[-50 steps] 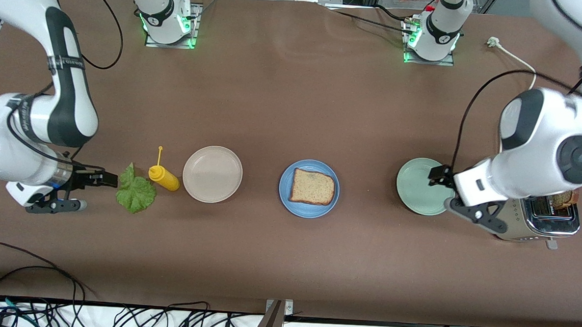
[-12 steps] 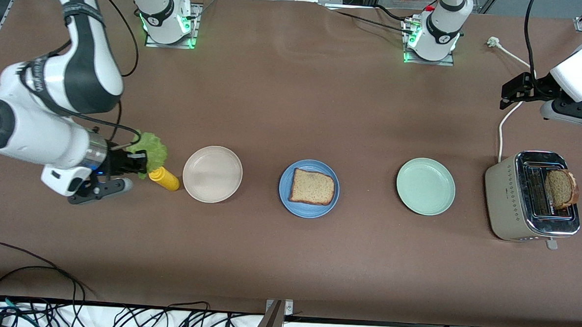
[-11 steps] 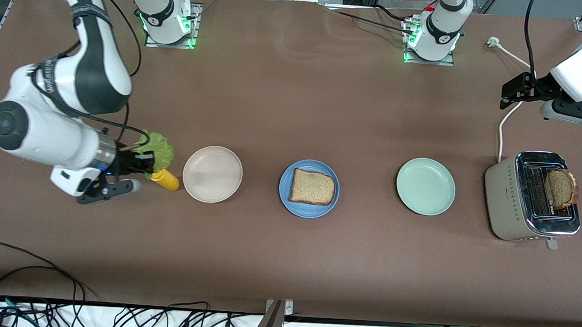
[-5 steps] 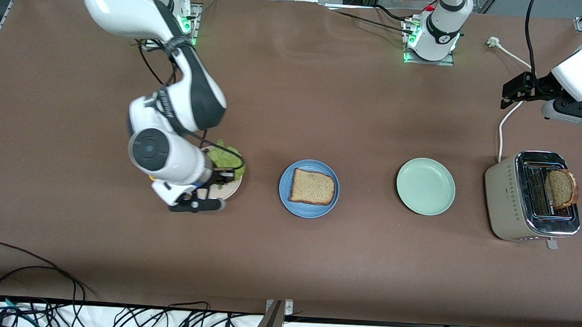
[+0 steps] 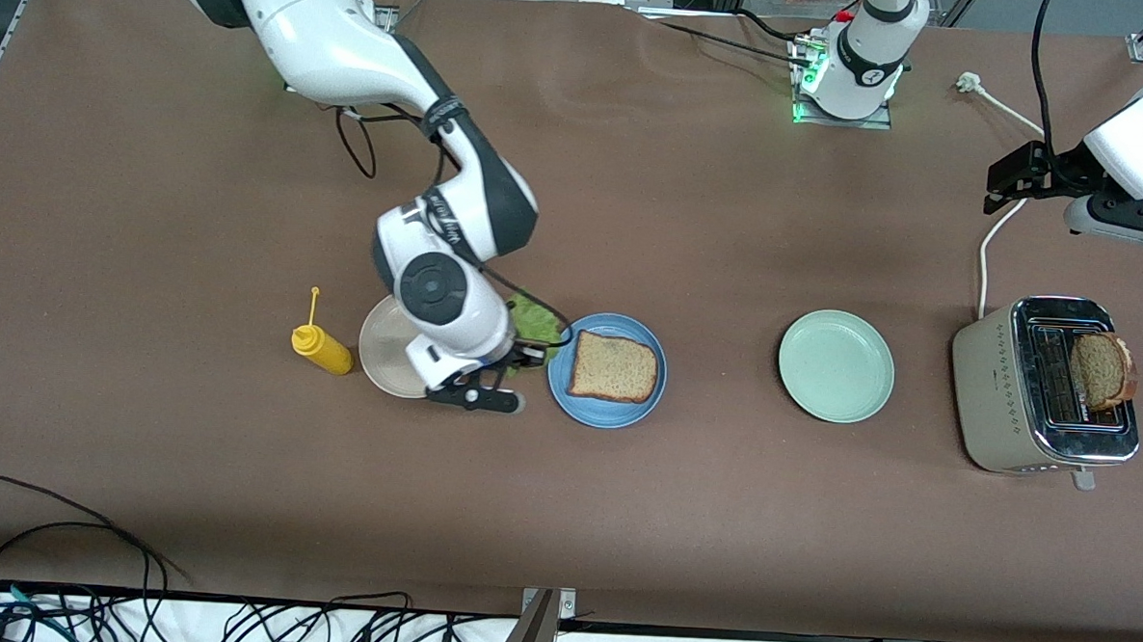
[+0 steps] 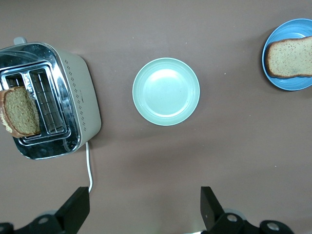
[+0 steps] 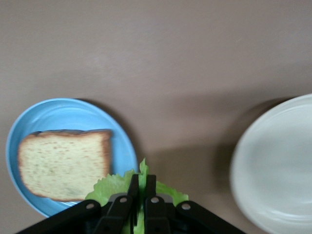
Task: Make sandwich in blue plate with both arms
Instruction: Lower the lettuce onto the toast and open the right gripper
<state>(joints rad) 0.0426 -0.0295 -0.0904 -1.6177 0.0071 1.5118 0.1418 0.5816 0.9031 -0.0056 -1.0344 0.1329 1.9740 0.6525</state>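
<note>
You're carrying lettuce (image 5: 531, 317) in the right claw (image 7: 139, 195), pinched tight, just beside the blue plate (image 5: 605, 409). Centre it over the bread (image 5: 614, 366) before releasing. Left claw (image 6: 144, 212) is waiting spread wide, empty, above the surface (image 5: 635, 198).

Right gripper (image 5: 529, 350) low mid-table, jaws pinched — left gripper (image 5: 1007, 174) waits raised, jaws apart.
</note>
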